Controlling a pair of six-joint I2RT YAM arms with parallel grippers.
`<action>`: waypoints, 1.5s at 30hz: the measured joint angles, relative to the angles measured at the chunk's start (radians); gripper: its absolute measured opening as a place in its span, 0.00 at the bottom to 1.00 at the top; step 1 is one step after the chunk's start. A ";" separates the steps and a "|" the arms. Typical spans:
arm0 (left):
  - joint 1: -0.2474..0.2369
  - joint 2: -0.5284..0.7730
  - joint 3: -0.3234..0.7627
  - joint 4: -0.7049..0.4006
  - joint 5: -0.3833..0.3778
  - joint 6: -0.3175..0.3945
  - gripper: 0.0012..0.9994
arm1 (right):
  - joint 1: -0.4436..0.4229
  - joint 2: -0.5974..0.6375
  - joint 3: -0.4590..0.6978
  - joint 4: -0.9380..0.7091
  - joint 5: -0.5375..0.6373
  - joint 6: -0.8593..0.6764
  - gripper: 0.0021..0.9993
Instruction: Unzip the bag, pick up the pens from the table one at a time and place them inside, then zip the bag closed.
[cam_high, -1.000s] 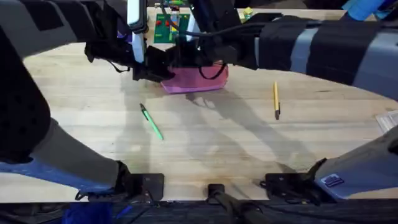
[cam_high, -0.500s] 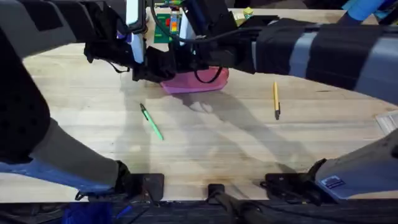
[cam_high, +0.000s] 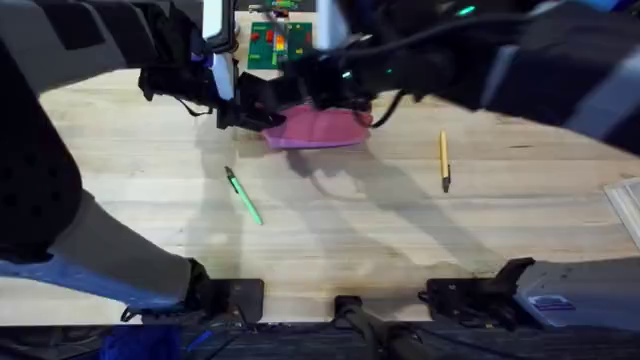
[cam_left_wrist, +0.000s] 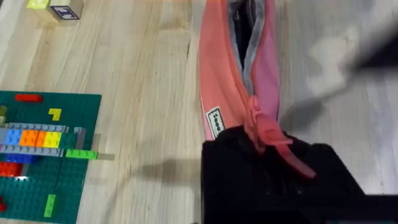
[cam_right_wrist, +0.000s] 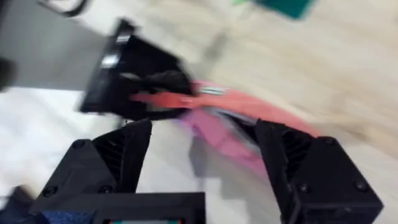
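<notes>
The bag (cam_high: 322, 127) lay at the far middle of the table (cam_high: 330, 235), its zipper run partly open, grey lining visible through the gap in the left wrist view (cam_left_wrist: 249, 37).

Left gripper (cam_high: 250, 108) sat at the bag's left end. Jaws narrow, pinched on that end of the pouch; in its wrist view the pink fabric and the zipper tab (cam_left_wrist: 277, 140) ran straight into the black fingers (cam_left_wrist: 267, 180). A small white label (cam_left_wrist: 214, 122) on the pouch seam lay just beside the jaws.

Right gripper (cam_right_wrist: 205, 149) hung over the bag, jaws spread wide, nothing between them. Its two black fingers (cam_right_wrist: 118, 152) straddled empty air, the pink pouch (cam_right_wrist: 242, 109) beyond them and the left gripper's black body (cam_right_wrist: 134, 74) clamped on the bag's far end. In the overhead view the right arm blurred across the top of the bag (cam_high: 380, 70).

The green pen (cam_high: 243, 195) lay on the table, well apart from both sets of jaws, on the near side of the left gripper. The yellow-orange pen (cam_high: 444, 161), dark tip pointing toward the arms' bases, lay well to the right of the bag, clear of either gripper.

The green building-block plate (cam_high: 278, 42) sat beyond the bag; in the left wrist view it lay beside the pouch (cam_left_wrist: 46, 149), not touching it. Two small blocks (cam_left_wrist: 56, 7) lay further off.
</notes>
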 joint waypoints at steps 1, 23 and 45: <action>0.000 0.000 0.000 0.000 0.000 0.000 0.04 | -0.013 -0.017 0.000 -0.022 0.026 -0.017 1.00; 0.006 0.000 0.001 -0.049 0.085 0.000 0.99 | -0.097 -0.157 0.049 -0.164 0.137 -0.333 1.00; 0.229 -0.306 0.035 -0.433 0.107 0.000 0.99 | -0.097 0.149 0.365 -0.322 0.130 -0.565 0.03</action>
